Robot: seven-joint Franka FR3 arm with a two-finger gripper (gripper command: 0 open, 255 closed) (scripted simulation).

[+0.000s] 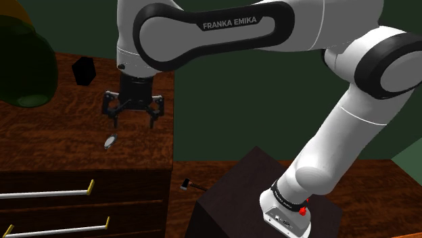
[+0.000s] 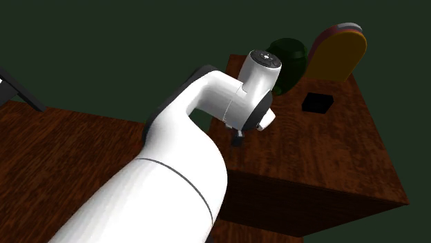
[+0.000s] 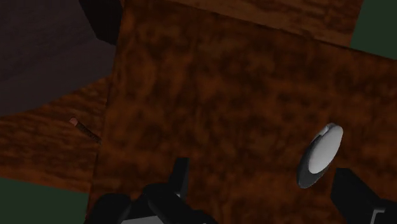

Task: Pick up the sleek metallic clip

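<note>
first, the shoulder view: the tool (image 1: 134,116) hangs over the dresser (image 1: 61,145) with its fingers apart. the silver clip (image 1: 110,141) lies flat just under it, near the front edge and well apart from the black box (image 1: 84,69). second exterior view: bare wood runs out to the dresser's edges. wrist view: the clip lies between the parted fingers (image 3: 178,183), close beside one and untouched.

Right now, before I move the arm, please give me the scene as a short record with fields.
surface: wooden dresser top
target: silver oval clip, lying on that top
jaws: open, above the clip, not touching it
clip position: between the jaws, nearer one side
other things: black box on the top; small hammer-like tool on the floor
held: nothing
</note>
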